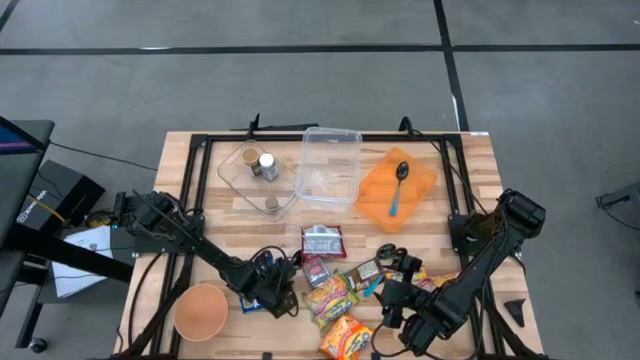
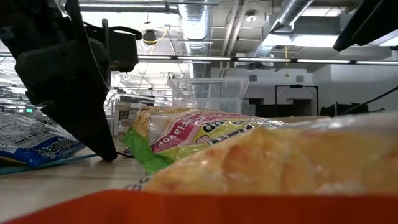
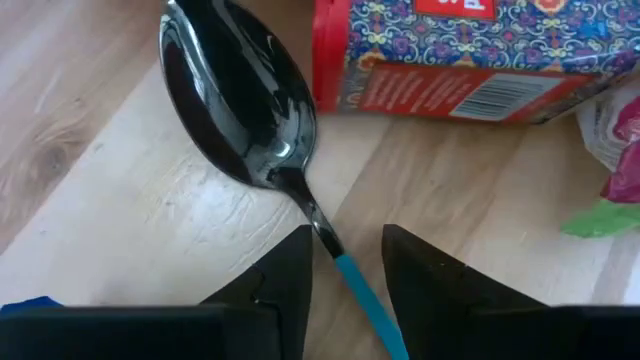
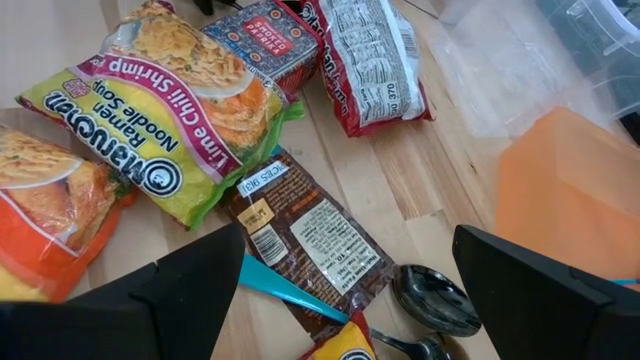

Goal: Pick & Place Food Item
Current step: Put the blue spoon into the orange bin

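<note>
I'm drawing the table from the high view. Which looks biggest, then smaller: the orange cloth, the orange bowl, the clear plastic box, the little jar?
1. Clear plastic box.
2. Orange cloth, only a little smaller, so that's close.
3. Orange bowl.
4. Little jar, clearly smallest; it stands in another clear container.

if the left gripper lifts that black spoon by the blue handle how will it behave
Probably stiff, since the spoon looks like hard, glossy plastic. The blue handle is thin and smooth, so it may slip or twist between the left gripper fingers, which stand open around it. The broad bowl sits close to the grip, so that end should droop little.
</note>
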